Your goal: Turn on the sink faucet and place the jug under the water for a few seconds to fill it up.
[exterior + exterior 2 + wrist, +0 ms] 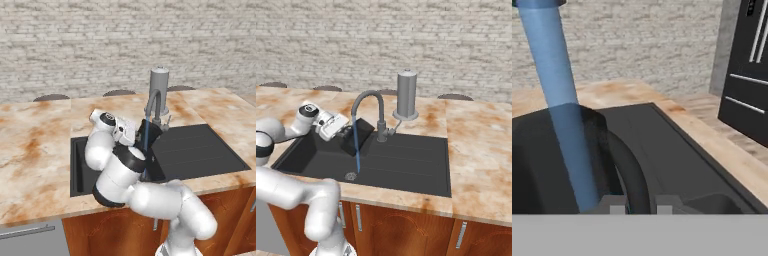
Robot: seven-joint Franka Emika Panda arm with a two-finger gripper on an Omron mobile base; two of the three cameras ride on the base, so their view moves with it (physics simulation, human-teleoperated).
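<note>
The grey sink faucet [369, 96] arches over the black sink [311, 159], and the water [357, 150] falls from its spout as a thin blue stream to the drain [351, 175]. My gripper [346, 131] is shut on the thin loop handle of the black jug [358, 135], holding it above the basin right at the stream. In the hand view the water [559, 100] crosses the jug [542, 165] just left of my gripper [640, 206]. Whether the stream enters the jug's mouth I cannot tell. In the left base view the jug [151, 131] hangs beneath the faucet [153, 102].
A tall plain grey cylinder [406, 95] stands on the counter behind the faucet. The flat black draining board [411, 160] lies right of the basin. Marble counter [478, 150] surrounds the sink. A dark appliance [749, 70] stands past the counter's end.
</note>
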